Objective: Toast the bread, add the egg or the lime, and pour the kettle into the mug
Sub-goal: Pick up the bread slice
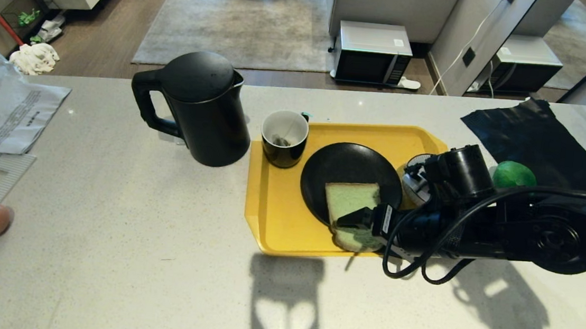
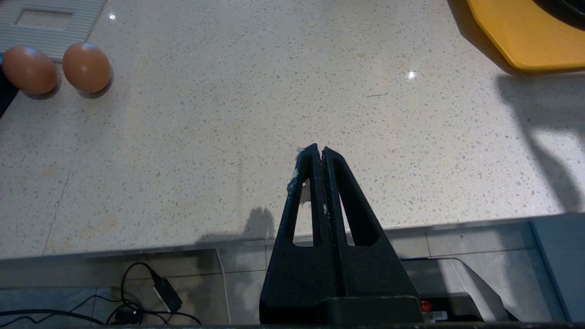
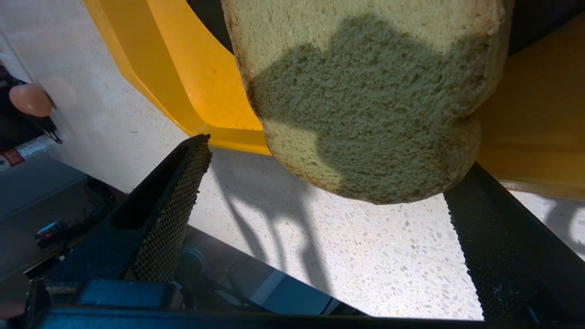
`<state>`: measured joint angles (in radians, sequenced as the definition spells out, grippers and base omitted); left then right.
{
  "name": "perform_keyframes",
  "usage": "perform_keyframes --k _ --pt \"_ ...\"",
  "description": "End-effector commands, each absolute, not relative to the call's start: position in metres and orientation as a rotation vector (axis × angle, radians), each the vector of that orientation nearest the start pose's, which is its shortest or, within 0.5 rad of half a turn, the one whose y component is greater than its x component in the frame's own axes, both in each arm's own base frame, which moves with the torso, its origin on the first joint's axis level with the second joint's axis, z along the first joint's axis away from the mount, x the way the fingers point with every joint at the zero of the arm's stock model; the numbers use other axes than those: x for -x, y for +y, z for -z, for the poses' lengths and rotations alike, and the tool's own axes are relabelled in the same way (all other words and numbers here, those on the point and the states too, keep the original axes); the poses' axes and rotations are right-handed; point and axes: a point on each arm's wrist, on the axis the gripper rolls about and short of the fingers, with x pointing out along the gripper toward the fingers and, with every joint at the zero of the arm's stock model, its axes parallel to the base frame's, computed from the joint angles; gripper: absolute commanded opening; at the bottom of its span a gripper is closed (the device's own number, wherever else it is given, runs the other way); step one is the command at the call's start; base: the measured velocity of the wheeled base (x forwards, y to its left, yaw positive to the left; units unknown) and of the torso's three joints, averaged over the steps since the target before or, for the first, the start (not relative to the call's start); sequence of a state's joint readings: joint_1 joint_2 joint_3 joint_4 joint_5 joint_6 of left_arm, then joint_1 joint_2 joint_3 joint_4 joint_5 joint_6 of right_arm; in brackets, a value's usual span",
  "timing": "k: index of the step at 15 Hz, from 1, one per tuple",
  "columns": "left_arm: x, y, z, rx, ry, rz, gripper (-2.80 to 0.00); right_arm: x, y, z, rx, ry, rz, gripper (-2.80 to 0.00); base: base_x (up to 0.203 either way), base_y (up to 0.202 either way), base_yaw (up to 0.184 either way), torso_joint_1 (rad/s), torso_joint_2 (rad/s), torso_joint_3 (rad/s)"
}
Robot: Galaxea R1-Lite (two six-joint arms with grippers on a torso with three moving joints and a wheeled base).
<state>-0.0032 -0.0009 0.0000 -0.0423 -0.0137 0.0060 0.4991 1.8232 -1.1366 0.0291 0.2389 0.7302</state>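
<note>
Green bread (image 1: 351, 208) lay half on a black plate (image 1: 348, 172) and half over the yellow tray's (image 1: 279, 205) near rim on the counter (image 1: 105, 254), with the right gripper (image 3: 329, 201) spread wide around its overhanging end, while the left gripper (image 2: 318, 153), pressed together, hung above the counter's edge.

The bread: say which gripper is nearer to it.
Right. The right gripper stands open right at the bread on the yellow tray; the left gripper, shut, hangs over bare counter, well away.
</note>
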Motion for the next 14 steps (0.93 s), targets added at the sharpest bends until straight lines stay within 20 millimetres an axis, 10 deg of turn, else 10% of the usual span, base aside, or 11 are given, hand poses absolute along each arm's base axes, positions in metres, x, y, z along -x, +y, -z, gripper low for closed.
perform_keyframes --k 1,7,8,14 --pt "0.0218 -0.0002 -0.0751 -0.006 -0.029 0.017 -2.8 -0.2943 0.1663 -0.1684 -0.574 0.954 -0.401 0.0 0.0 0.0 0.0 0.0 0.0 0.0" --pt "0.0218 -0.0002 -0.0751 -0.006 -0.029 0.017 -2.8 -0.2972 0.1659 -0.1679 -0.574 0.948 -0.391 0.0 0.0 0.0 0.0 0.0 0.0 0.0" --pt "0.0218 -0.0002 -0.0751 -0.006 -0.029 0.017 -2.8 -0.2972 0.1659 -0.1679 -0.575 0.948 -0.39 -2.8 0.0 0.0 0.0 0.0 0.0 0.0" --pt "0.0218 -0.0002 -0.0751 -0.006 -0.029 0.017 -2.8 -0.2997 0.1573 -0.1685 -0.582 0.936 -0.358 -2.8 0.0 0.0 0.0 0.0 0.0 0.0"
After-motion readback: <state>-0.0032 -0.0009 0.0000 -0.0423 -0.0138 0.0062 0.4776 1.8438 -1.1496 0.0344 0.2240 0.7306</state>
